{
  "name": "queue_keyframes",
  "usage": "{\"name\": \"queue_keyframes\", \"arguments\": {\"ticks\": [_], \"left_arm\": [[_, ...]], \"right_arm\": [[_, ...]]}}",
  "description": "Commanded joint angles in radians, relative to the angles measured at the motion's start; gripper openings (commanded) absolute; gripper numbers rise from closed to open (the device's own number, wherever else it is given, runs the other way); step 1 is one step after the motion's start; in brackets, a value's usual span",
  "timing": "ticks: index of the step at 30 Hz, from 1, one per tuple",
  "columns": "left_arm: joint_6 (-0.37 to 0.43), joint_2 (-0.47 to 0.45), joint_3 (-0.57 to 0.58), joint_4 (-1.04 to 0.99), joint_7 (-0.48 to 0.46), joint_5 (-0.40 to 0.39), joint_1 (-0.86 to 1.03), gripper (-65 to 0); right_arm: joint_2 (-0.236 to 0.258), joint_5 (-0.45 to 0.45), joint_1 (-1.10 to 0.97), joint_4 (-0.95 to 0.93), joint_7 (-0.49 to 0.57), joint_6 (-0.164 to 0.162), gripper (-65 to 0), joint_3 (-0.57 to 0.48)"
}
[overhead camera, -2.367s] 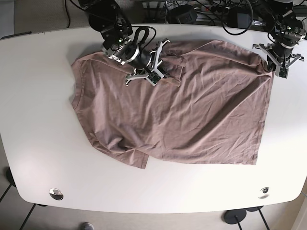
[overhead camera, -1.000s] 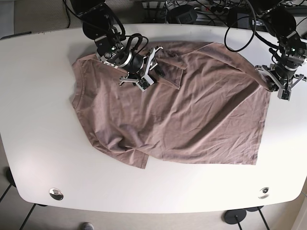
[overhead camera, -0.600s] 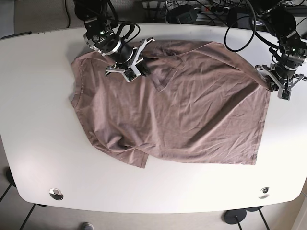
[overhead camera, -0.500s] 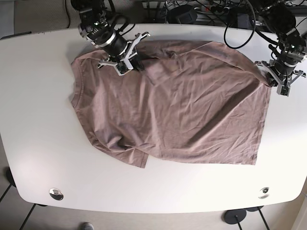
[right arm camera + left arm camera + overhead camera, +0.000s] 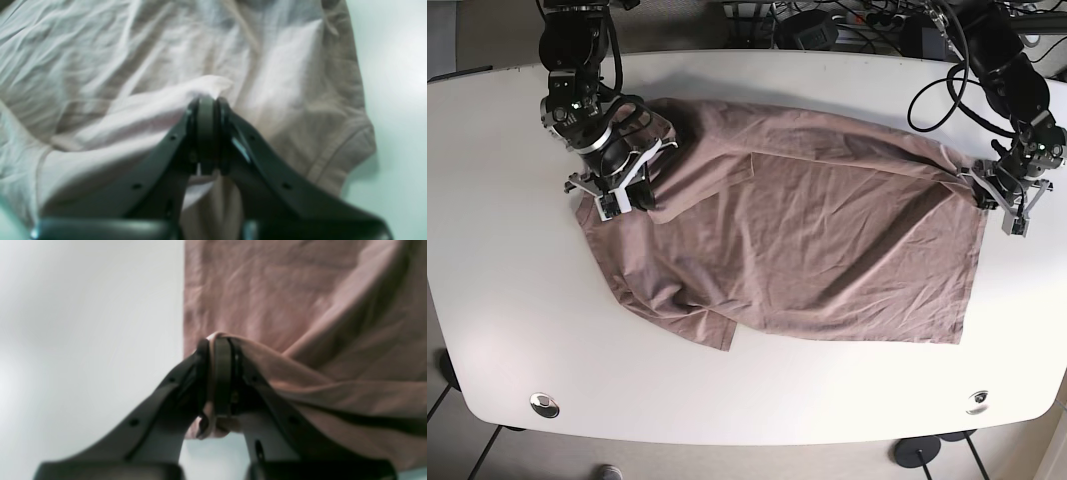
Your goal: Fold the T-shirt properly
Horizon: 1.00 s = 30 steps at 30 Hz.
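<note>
A dusty-pink T-shirt (image 5: 827, 250) lies spread on the white table (image 5: 507, 300), with its far edge pulled into a fold. My right gripper (image 5: 639, 195), on the left of the base view, is shut on a fold of shirt fabric over the left part of the shirt. In the right wrist view the gripper (image 5: 206, 100) pinches a raised ridge of the shirt (image 5: 100, 66). My left gripper (image 5: 980, 190) is shut on the shirt's right edge. In the left wrist view the gripper (image 5: 218, 343) clamps the hem of the shirt (image 5: 300, 306), lifted off the table.
Cables and plugs (image 5: 847, 20) lie beyond the table's far edge. Two metal discs (image 5: 544, 404) (image 5: 977, 401) sit near the front corners. White table surface (image 5: 83, 323) shows beside the shirt's edge.
My right gripper has moved left and toward the front, dragging the shirt's far fold with it. My left gripper has moved slightly toward the front with the right edge.
</note>
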Motion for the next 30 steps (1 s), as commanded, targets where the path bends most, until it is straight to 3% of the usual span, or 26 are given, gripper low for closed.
{"name": "queue_keyframes", "arguments": {"ticks": [1,6,8,11,13,14,15,16,17,18,19,23,27,29,30], "left_arm": [[0.002,-0.050,0.025,-0.054,-0.018,-0.006,-0.058,-65.0],[0.002,-0.090,0.114,-0.191,-0.141,-0.006,-0.115,-65.0],[0.002,-0.113,0.165,-0.206,-0.166,-0.006,-0.134,-65.0],[0.002,-0.119,0.211,-0.208,-0.173,-0.006,-0.156,-65.0],[0.002,-0.121,0.236,-0.209,-0.183,-0.006,-0.165,-65.0],[0.002,-0.122,0.245,-0.211,-0.183,-0.006,-0.171,-61.0],[0.002,-0.122,0.245,-0.209,-0.183,-0.006,-0.179,-55.6],[0.002,-0.122,0.242,-0.209,-0.183,-0.006,-0.184,-45.4],[0.002,-0.122,0.237,-0.209,-0.183,-0.008,-0.184,-38.6],[0.002,-0.122,0.237,-0.199,-0.183,-0.009,-0.179,-31.1],[0.002,-0.124,0.234,-0.189,-0.183,-0.012,-0.177,-28.9],[0.002,-0.125,0.167,-0.088,-0.183,-0.017,-0.081,-30.0],[0.002,-0.113,0.096,0.021,-0.183,-0.017,0.056,-31.1],[0.002,-0.084,0.082,0.016,-0.198,-0.015,0.080,-33.1],[0.002,-0.064,0.078,0.010,-0.233,-0.009,0.082,-33.2]], "right_arm": [[0.009,0.006,0.053,-0.046,0.027,-0.005,-63.6,0.005],[0.012,0.006,0.181,-0.192,0.030,0.000,-63.3,0.075],[0.053,0.008,0.227,-0.223,0.030,0.001,-63.1,0.074],[0.062,0.011,0.228,-0.215,0.015,0.003,-59.5,0.071],[0.065,0.009,0.205,-0.147,-0.024,0.003,-45.7,0.075],[0.065,0.017,0.167,-0.083,-0.048,0.003,-33.1,0.080],[0.064,0.017,0.134,-0.031,-0.053,0.004,-26.0,0.080],[0.058,0.017,0.070,0.041,-0.053,0.004,-18.4,0.080],[0.055,0.019,0.027,0.083,-0.053,0.004,-15.9,0.080],[0.039,0.019,-0.036,0.135,-0.054,0.004,-15.1,0.080],[0.015,0.019,-0.077,0.158,-0.054,0.004,-14.9,0.080],[-0.051,0.019,-0.192,0.176,-0.050,0.006,-14.9,0.124],[-0.064,0.019,-0.197,0.115,-0.048,0.075,-15.9,0.178],[-0.064,0.019,-0.168,0.080,-0.050,0.100,-23.9,0.186],[-0.062,0.019,-0.156,0.046,-0.050,0.104,-30.9,0.186]]}}
